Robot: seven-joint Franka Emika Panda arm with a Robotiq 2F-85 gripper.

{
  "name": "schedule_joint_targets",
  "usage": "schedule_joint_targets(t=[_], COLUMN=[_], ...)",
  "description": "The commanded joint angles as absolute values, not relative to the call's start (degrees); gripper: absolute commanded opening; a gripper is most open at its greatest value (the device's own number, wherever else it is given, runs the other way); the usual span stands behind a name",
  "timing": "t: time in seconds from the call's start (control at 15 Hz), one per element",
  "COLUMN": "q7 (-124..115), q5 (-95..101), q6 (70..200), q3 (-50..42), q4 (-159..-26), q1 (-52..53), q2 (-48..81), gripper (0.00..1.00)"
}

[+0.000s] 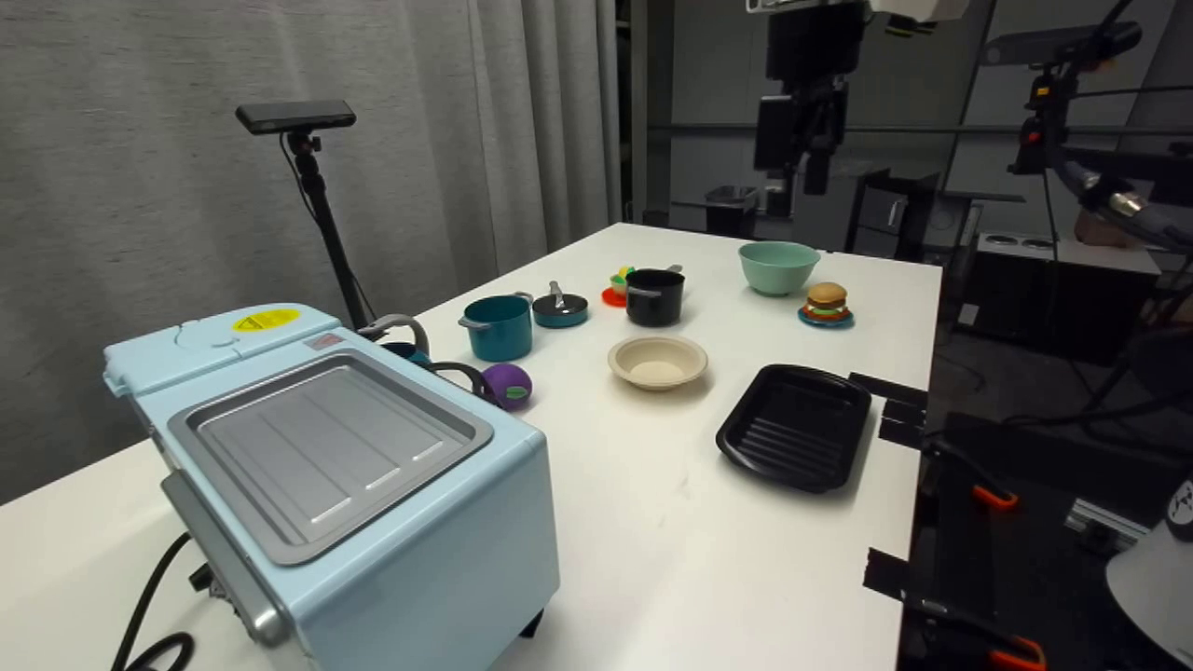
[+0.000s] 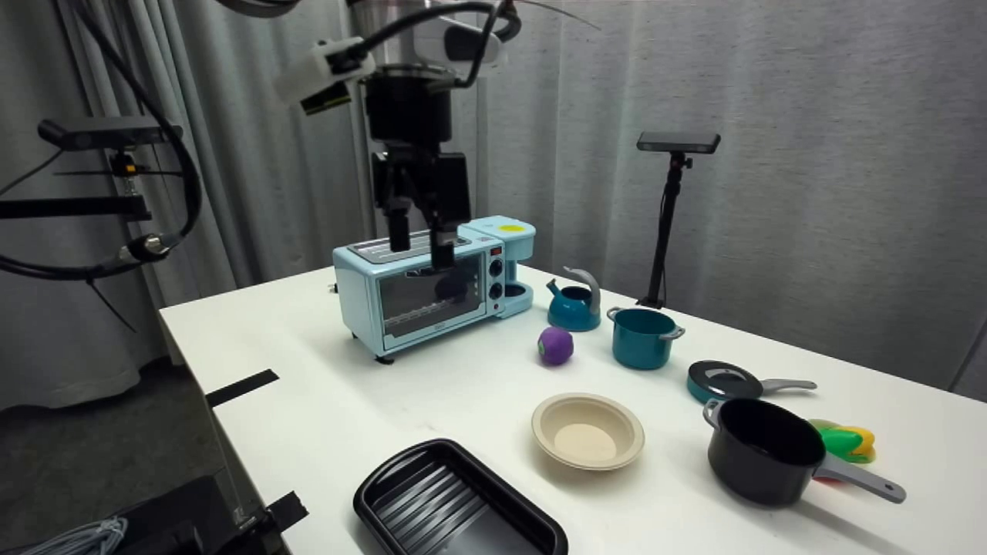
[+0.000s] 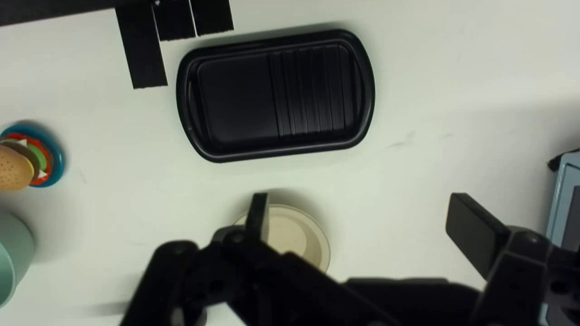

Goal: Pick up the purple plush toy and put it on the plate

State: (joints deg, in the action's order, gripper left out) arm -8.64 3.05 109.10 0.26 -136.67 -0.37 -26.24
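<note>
The purple plush toy is a small round purple lump with a green patch, on the white table in both exterior views. It stands near the toaster oven and the teal kettle. It does not show in the wrist view. The plate is a round cream-beige dish with a low rim in both exterior views; nothing lies in it. In the wrist view, the plate is partly hidden by a finger. My gripper is open and empty, raised high above the table.
A black ridged tray lies beside the plate. A light blue toaster oven, teal kettle, teal pot, lidded pan and black pot stand around. A green bowl and burger toy stand farther off.
</note>
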Motion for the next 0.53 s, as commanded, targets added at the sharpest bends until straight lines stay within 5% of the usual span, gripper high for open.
schedule_joint_targets(t=[0.0,0.47], q7=[-10.5,-16.3], q5=[1.2,2.0], q6=[113.9,125.2], q3=[1.2,3.2], q4=[-127.2,-112.3], q1=[-0.4,1.4], q2=[-14.1,5.1], gripper=[1.00,1.00])
